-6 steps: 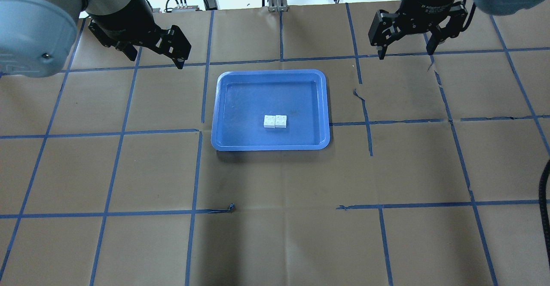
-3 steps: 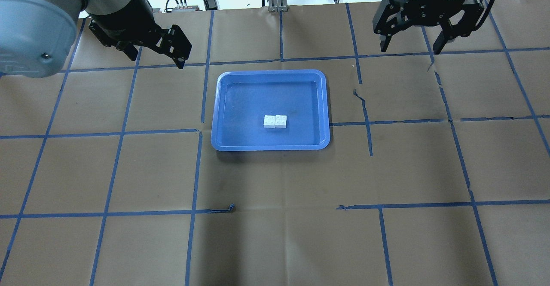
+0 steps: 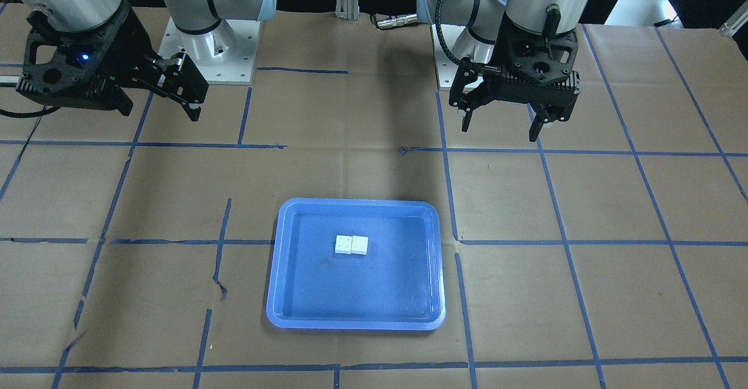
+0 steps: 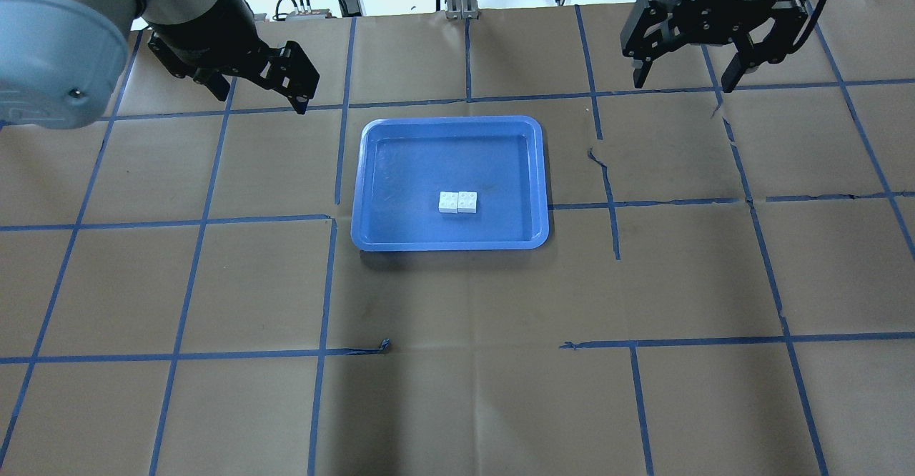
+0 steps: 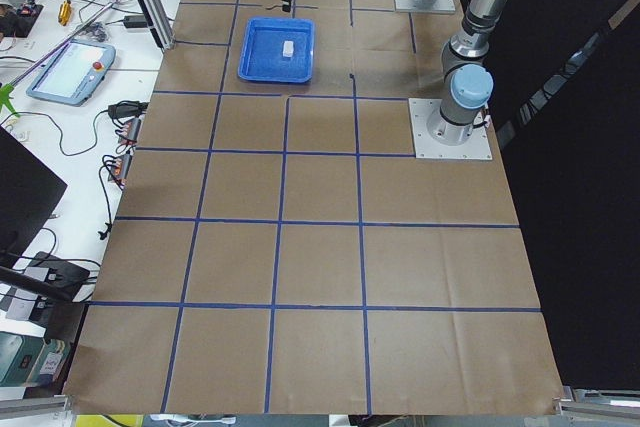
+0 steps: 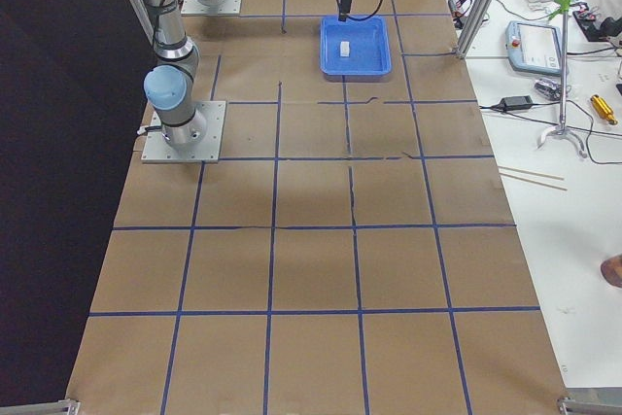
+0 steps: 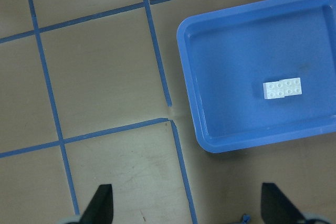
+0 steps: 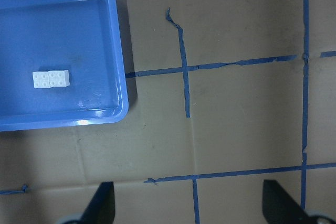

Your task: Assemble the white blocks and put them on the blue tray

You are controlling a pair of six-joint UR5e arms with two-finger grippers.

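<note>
Black two-finger left gripper (image 4: pixel 259 98) spread and empty, two small square white plastic blocks (image 4: pixel 458 202) on a large rectangular blue plastic tray (image 4: pixel 450 120), black two-finger right gripper (image 4: pixel 683 84) spread and empty.

In the overhead view the left gripper hangs over the brown paper-covered table (image 4: pixel 457 390) at the far left, fingers wide apart, well apart from the blue plastic tray. The tray lies flat in the middle. The studded white plastic blocks rest side by side and touching on its floor, a little to the near side of centre. At the far right the right gripper hangs over the blue tape lines (image 4: pixel 750 204), fingers also wide apart.
</note>
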